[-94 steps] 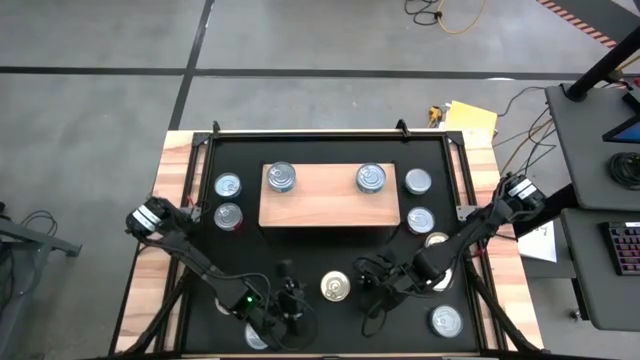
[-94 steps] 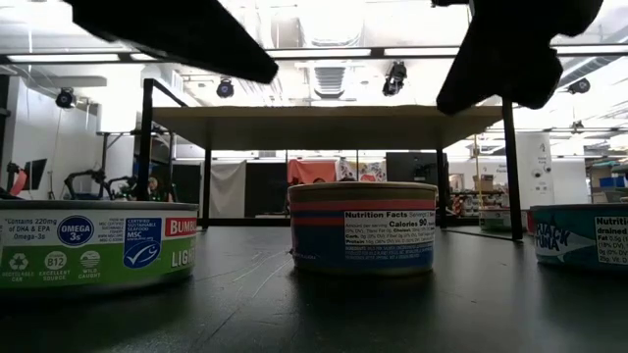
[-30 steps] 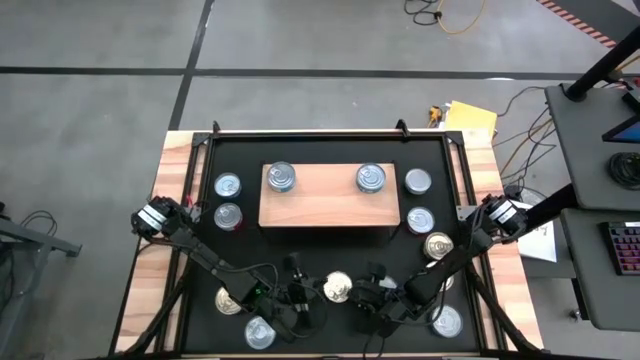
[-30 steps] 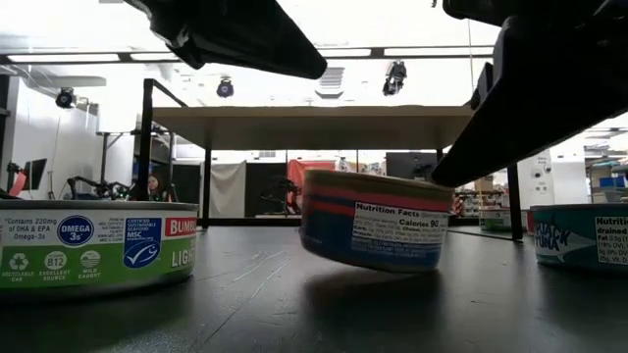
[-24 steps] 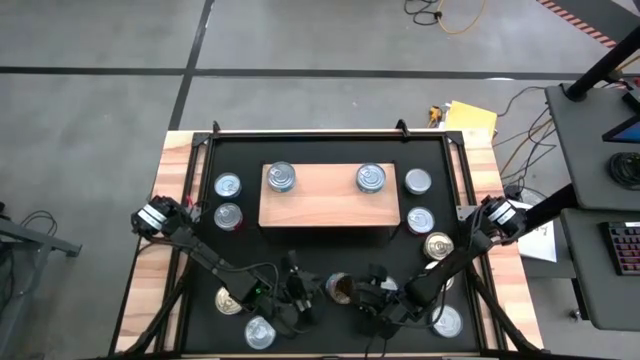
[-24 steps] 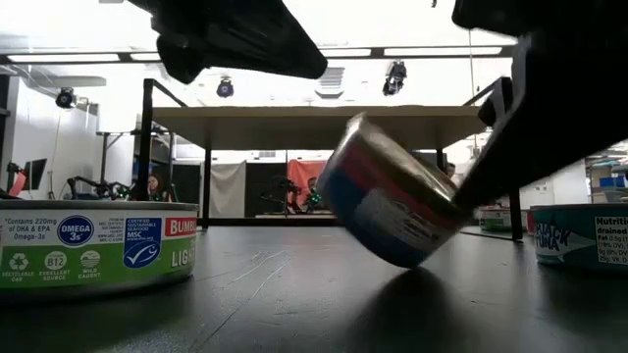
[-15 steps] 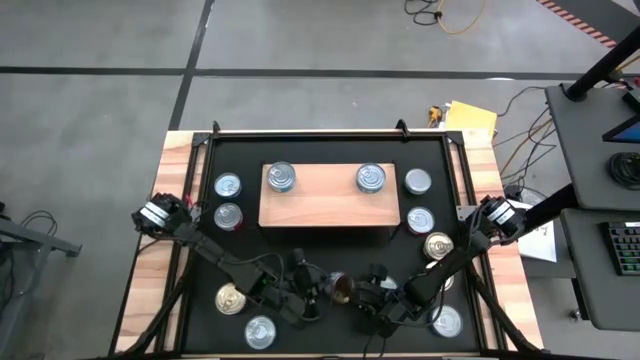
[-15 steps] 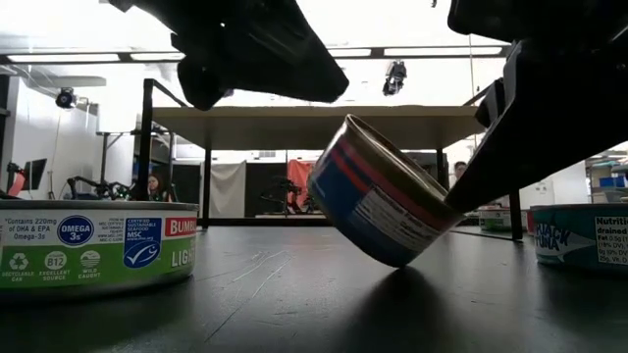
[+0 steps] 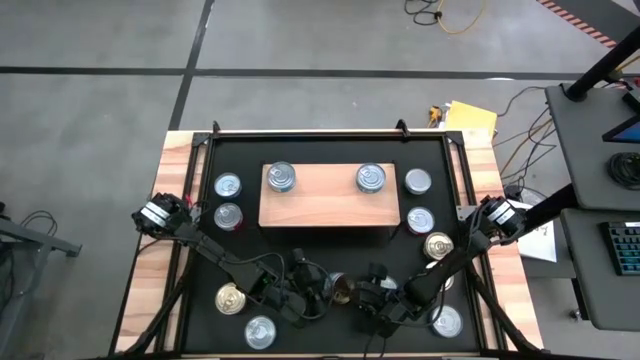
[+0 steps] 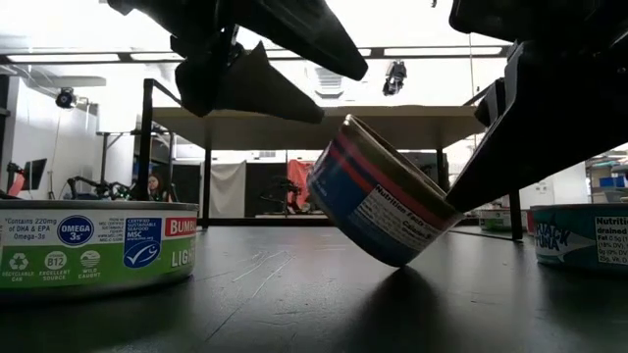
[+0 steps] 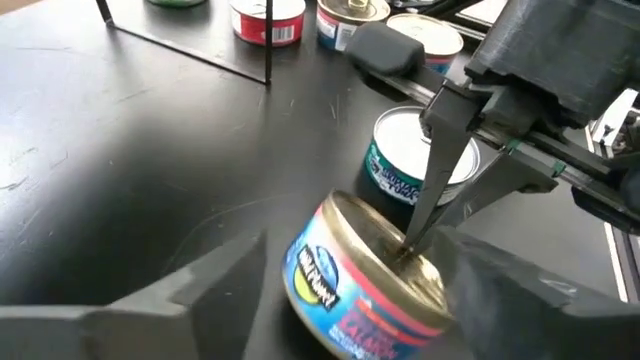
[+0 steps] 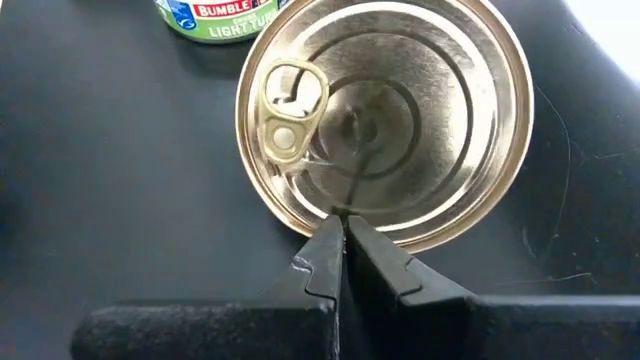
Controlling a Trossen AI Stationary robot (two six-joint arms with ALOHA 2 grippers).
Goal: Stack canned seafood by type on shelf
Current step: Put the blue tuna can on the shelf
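Canned seafood is the subject here, specifically one short round tin with a gold pull-tab lid and a red-and-blue side label [image 10: 385,193], which sits tilted on the black tabletop mat [image 9: 310,250] with one edge of its base down and its lid raised. The right gripper [image 12: 343,255], with both dark fingers pressed together and nothing between them, has its joined tips touching the lid just inside the near rim; the tin therefore lies directly ahead of those tips, propped rather than grasped. The tin's short cylinder axis leans away from vertical, and the lid faces up and toward the right gripper, the pull tab [image 12: 285,105] lying on the left side of the lid in the right wrist view. The left gripper [image 11: 340,300] stands on the opposite side with its fingers spread wide and holding nothing; in its wrist view the tin's labelled wall lies between and just ahead of the two fingers, so the left arm is judged the better placed to close across the tin's width. A second tin with a white lid and teal label [image 11: 415,165] stands upright just beyond the tilted one, near enough to obstruct a wide approach. Whether the left fingers already touch the tin's wall cannot be told from these views. The flat light-wood shelf board [image 9: 325,205] lies well beyond both grippers, carrying two silver-lidded tins [image 9: 282,178] set apart.
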